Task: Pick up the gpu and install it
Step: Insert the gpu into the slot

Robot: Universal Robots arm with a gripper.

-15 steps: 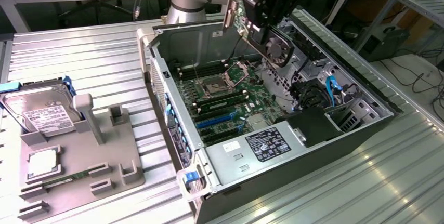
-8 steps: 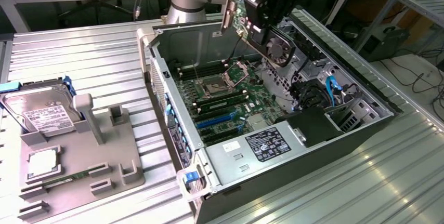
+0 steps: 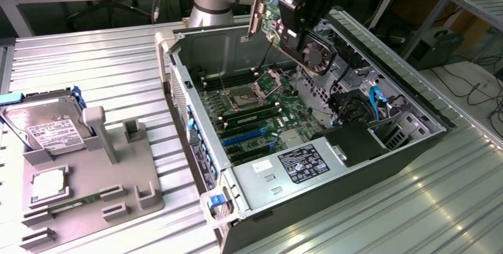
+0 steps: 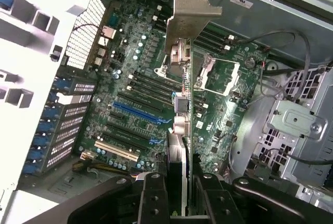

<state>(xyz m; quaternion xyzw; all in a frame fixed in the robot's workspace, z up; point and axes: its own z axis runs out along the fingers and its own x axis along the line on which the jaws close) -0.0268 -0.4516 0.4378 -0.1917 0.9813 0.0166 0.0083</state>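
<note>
My gripper (image 3: 307,15) is shut on the gpu (image 3: 314,53), a dark card with a round fan and a silver metal bracket (image 3: 255,12) at one end. The card hangs tilted in the air above the open computer case (image 3: 409,98), over the far part of the green motherboard (image 3: 251,115). In the wrist view the gpu (image 4: 186,104) is seen edge-on, its bracket (image 4: 188,18) pointing away. My gripper (image 4: 179,185) clamps it between two black fingers (image 4: 152,198). Blue expansion slots (image 4: 136,110) lie on the motherboard (image 4: 130,78) below, apart from the card.
A grey fixture tray (image 3: 110,186) on the exterior view's left holds a silver hard drive (image 3: 47,125), a square chip (image 3: 49,184) and a green memory stick (image 3: 75,204). Inside the case sit a power supply (image 3: 303,165), blue cables (image 3: 376,104) and a drive cage (image 4: 294,125).
</note>
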